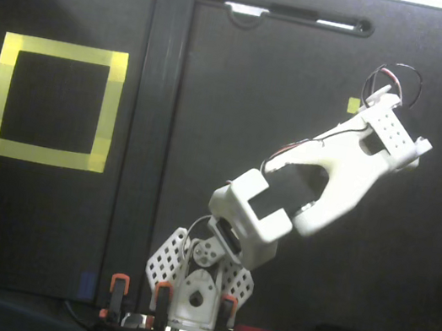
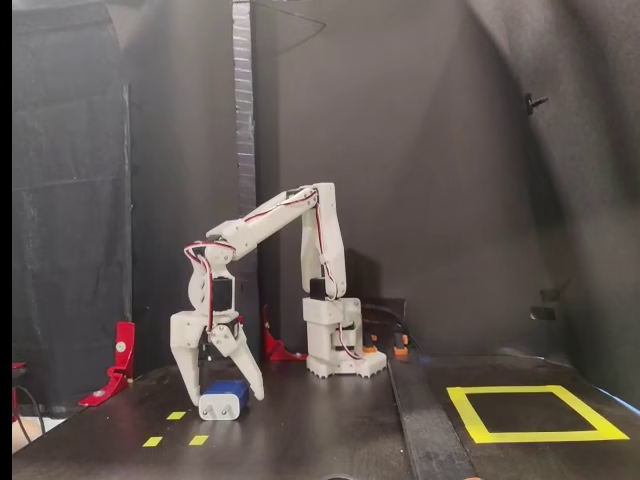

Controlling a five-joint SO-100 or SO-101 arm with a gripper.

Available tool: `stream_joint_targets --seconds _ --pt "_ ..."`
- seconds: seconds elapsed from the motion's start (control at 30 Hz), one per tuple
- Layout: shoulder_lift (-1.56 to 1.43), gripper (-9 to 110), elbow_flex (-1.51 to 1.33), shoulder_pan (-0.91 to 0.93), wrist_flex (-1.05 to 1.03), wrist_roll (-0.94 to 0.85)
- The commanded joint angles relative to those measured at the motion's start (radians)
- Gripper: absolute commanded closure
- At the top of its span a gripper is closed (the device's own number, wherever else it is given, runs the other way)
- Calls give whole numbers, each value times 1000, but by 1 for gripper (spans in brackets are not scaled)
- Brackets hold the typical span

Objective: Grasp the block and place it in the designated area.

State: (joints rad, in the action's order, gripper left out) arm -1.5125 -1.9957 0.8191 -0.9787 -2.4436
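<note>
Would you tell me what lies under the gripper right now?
In a fixed view, the open gripper straddles the blue block on the black table. From above, the arm covers the block completely.
</note>
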Motion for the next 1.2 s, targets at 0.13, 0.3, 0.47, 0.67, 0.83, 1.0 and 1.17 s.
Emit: stream_joint_targets --seconds 0.13,0.3,0.47,0.67,0.83,1.0,1.17 --pt "11 65 -15 -2 32 -9" --pt "11 65 -29 -5 48 -9" --pt "11 65 -32 -8 49 -9" --pt "8 70 -48 -11 58 -9" --pt "-14 79 -98 -14 112 -12" --pt "-20 82 -106 -14 112 -15" --pt "-20 82 -106 -12 112 -15"
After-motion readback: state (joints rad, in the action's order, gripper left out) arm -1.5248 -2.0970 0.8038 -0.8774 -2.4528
